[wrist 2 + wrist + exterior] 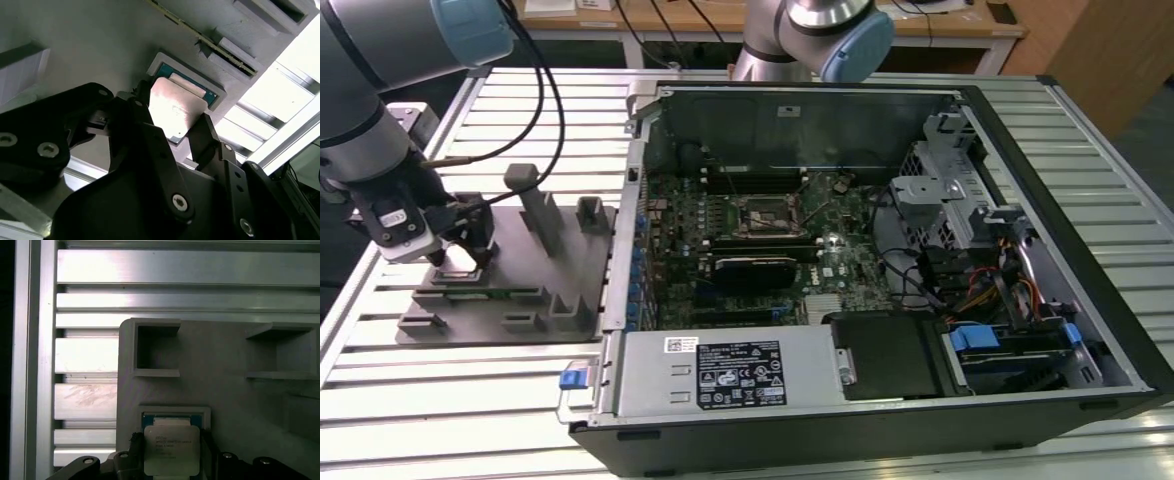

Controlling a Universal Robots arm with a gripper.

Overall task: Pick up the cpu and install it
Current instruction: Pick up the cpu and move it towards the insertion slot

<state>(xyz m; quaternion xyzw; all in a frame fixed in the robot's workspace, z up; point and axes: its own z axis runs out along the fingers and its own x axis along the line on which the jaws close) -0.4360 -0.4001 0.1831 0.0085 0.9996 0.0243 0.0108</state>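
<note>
The cpu (pixel 171 452), a flat square chip with a silvery top plate, sits between my gripper's two black fingers (pixel 145 107) in both wrist views. My gripper (pixel 172 117) is closing on the cpu (pixel 175 107), one finger at each of two opposite edges. The chip sits in a square pocket (pixel 172 411) of the grey fixture tray (pixel 220 355), and a blue-green strip shows at the pocket's far side. In the exterior view my gripper (pixel 460 262) hangs over the tray (pixel 520 300) at that view's left. The motherboard socket (pixel 767 215) lies in the open computer case, well away from my gripper.
Grey posts and blocks (pixel 534 205) rise from the tray beside my gripper. The open computer case (pixel 854 390) fills the exterior view's middle and right, with a high metal wall (pixel 624 230) at its far side. A second robot arm (pixel 807 35) stands behind the case. The table is slatted aluminium (pixel 85 355).
</note>
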